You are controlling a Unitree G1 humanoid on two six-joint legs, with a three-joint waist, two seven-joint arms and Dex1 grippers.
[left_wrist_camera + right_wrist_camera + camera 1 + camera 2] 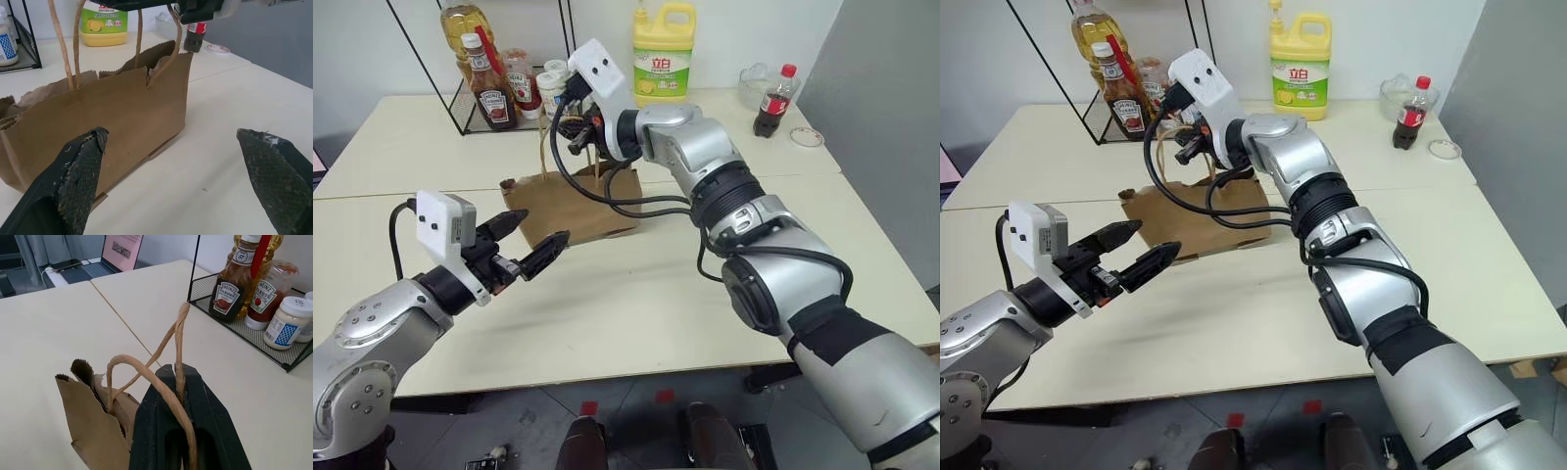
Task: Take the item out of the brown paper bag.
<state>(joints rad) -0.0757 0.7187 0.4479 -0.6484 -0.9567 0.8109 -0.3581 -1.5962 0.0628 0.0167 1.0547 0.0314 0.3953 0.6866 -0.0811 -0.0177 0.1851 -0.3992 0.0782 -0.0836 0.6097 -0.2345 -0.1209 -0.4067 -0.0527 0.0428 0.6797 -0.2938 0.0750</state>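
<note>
Your right gripper (178, 382) is pinched on a tan loop handle (177, 340) of the creased brown paper bag (578, 201); your left gripper (530, 241) gapes wide just beside it.

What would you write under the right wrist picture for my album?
Right hand shut on a bag handle, lifting it above the bag.

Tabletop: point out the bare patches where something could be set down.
Free: the table in front of the brown paper bag, and the stretch between the bag and the cola bottle. Crowded: the back corner, around the wire rack of sauce bottles.
</note>
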